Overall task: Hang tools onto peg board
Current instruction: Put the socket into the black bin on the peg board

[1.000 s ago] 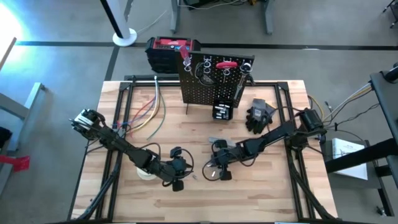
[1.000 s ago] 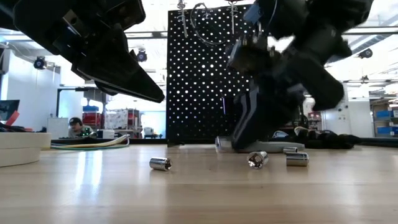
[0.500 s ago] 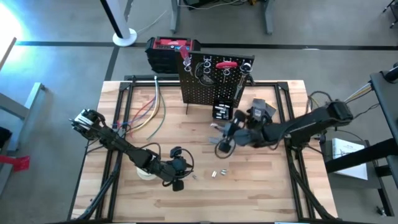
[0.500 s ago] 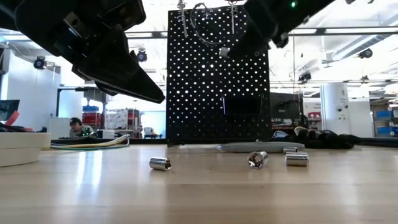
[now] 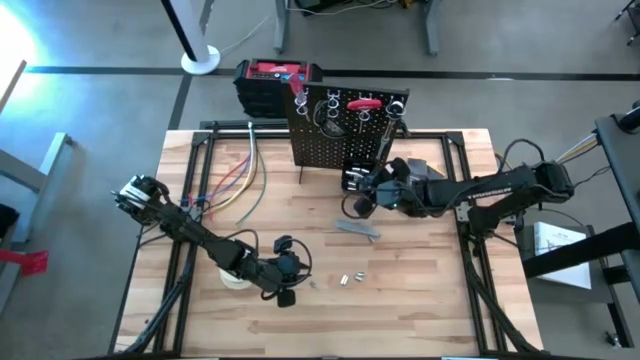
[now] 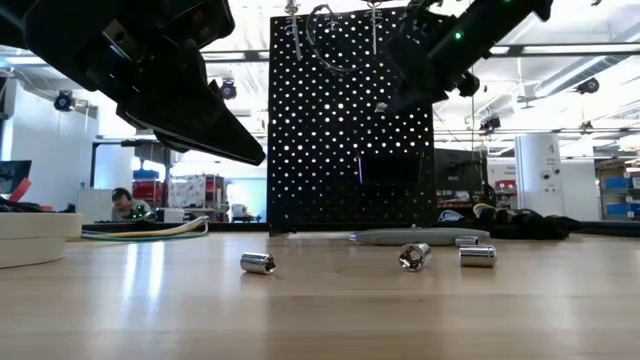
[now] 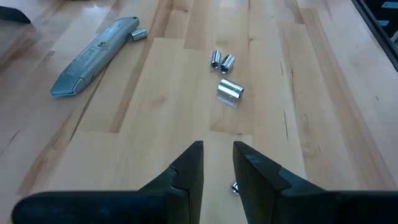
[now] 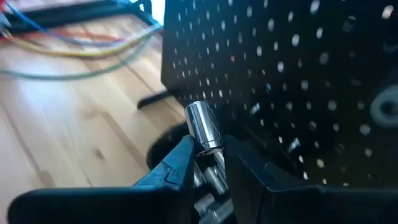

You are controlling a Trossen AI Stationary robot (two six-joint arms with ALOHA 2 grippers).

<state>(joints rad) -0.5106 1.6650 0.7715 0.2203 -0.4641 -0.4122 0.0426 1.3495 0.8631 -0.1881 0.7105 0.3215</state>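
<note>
My right gripper (image 5: 362,203) is shut on a short silvery socket bit (image 8: 202,127). It hangs in the air just in front of the upright black peg board (image 5: 345,125), above the board's small black bin (image 5: 357,179). In the low view it shows high against the board (image 6: 383,103). My left gripper (image 7: 217,165) hovers low near the table's near edge (image 5: 285,292), its fingers a narrow gap apart and empty. Several loose silvery bits (image 7: 230,90) lie on the table ahead of it. A grey utility knife (image 5: 357,229) lies flat mid-table. My right gripper pinches the socket's lower end (image 8: 208,148) between its two fingers. The rest of the socket sticks out past the fingertips toward the peg board. The fingers come slanting from the table's right side. The socket is lifted clear of the table.
A whitish tape roll (image 5: 235,278) lies beside my left arm. Black gloves (image 5: 425,175) lie right of the board. A red-and-black box (image 5: 272,80) stands behind the board, and coloured cables (image 5: 235,180) run across the far left. Red-handled tools hang on the board (image 5: 362,103).
My right gripper has risen from the loose bits at mid-table and gone toward the far edge, up to the peg board's bin, carrying the socket clear of the table. The grey knife it stood over now shows in full.
</note>
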